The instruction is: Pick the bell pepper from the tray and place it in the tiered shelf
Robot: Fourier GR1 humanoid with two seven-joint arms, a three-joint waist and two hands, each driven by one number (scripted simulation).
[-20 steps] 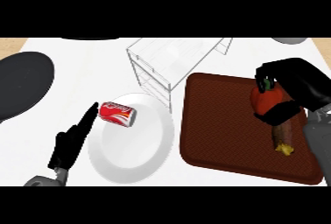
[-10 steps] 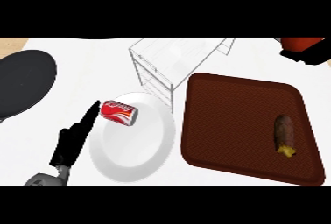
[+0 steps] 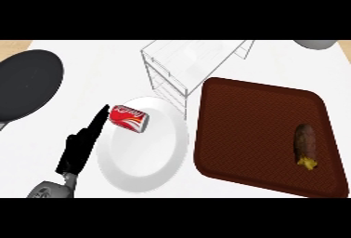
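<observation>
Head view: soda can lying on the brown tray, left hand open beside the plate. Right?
Not quite. The head view shows the can lying on the white plate, not on the tray; the tray holds only a brownish item. The left hand is open beside the plate, fingers straight.

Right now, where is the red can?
In the head view, the can lies on its side on the upper left part of the white plate, just right of the left hand.
</observation>
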